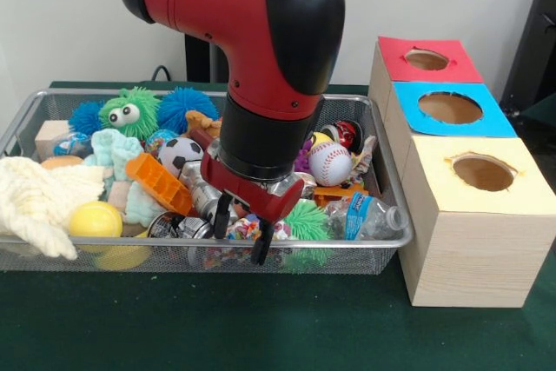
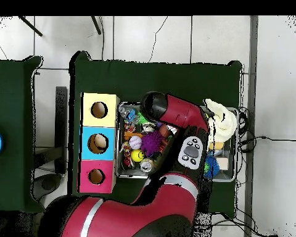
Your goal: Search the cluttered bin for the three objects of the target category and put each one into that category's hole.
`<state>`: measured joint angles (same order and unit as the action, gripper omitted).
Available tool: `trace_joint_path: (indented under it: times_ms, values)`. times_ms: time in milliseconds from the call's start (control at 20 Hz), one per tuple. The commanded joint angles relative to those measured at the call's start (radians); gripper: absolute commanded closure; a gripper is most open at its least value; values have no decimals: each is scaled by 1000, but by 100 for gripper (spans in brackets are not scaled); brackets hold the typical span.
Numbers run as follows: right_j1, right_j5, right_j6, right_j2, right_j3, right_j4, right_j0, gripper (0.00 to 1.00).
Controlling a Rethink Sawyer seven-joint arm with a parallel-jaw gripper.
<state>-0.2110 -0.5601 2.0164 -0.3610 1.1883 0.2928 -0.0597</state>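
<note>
The wire bin (image 1: 382,141) sits on the desk (image 1: 261,327) with three holed boxes (image 1: 473,215) in a row against its right side in the front view. Inside the bin, the cloth (image 1: 39,202) lies at the left end, the baseball (image 1: 330,163) right of centre, and the bottle (image 1: 373,217) in the near right corner. The hand (image 1: 239,234) hangs over the bin's near rim.
</note>
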Motion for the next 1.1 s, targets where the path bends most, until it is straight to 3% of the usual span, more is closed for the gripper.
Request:
trace_joint_path:
  times_ms: [50, 450, 600, 1100]
  values:
    - [27, -43, 72, 59, 0, -51, -8, 0]
    - [4, -55, 31, 68, 23, -69, -13, 0]
    - [1, -63, -43, 77, 7, -105, -26, 0]
    - [-8, -47, -55, 90, -10, -159, -44, 0]
